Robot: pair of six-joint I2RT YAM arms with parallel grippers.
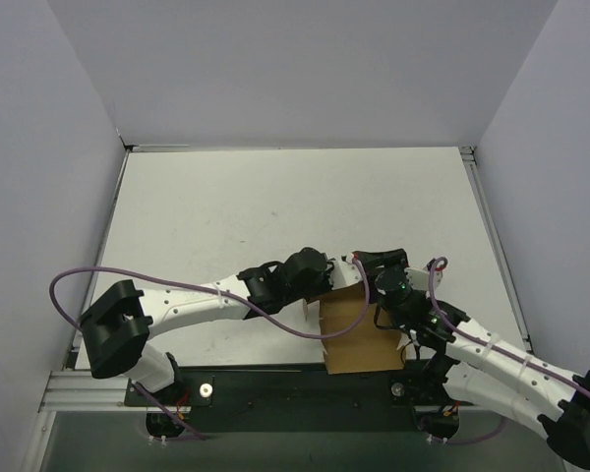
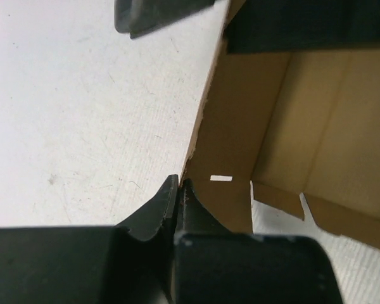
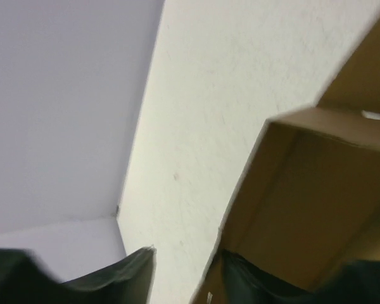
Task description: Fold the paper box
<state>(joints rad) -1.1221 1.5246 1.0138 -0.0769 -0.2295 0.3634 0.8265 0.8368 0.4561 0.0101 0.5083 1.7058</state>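
Along the near edge of the white counter (image 1: 226,216), just beyond the two arm bases, the paper box (image 1: 359,334) sits between the arms as a half-formed brown tray. Its floor lies flat and some of its walls already stand up.

From the left wrist view, the left hand (image 2: 177,187) is clenched, its fingertips meeting right at the lower corner of one upright side wall. The card's edge runs straight into the seam between them, so it looks nipped there. The likely purpose is to keep that wall standing and stop the light box from sliding. A small slot (image 2: 221,178) and notched tabs (image 2: 301,206) show along the inner floor. These are probably where the flaps are meant to lock.

The right hand (image 3: 187,256) is released. Its fingers stand apart and straddle the same wall, one inside the box against the card and the other outside with bare counter showing in the gap. I judge that it is letting go while the left hand holds the shape.

Farther off, the counter runs bare to the pale lavender walls (image 1: 305,69) that close in the workspace.
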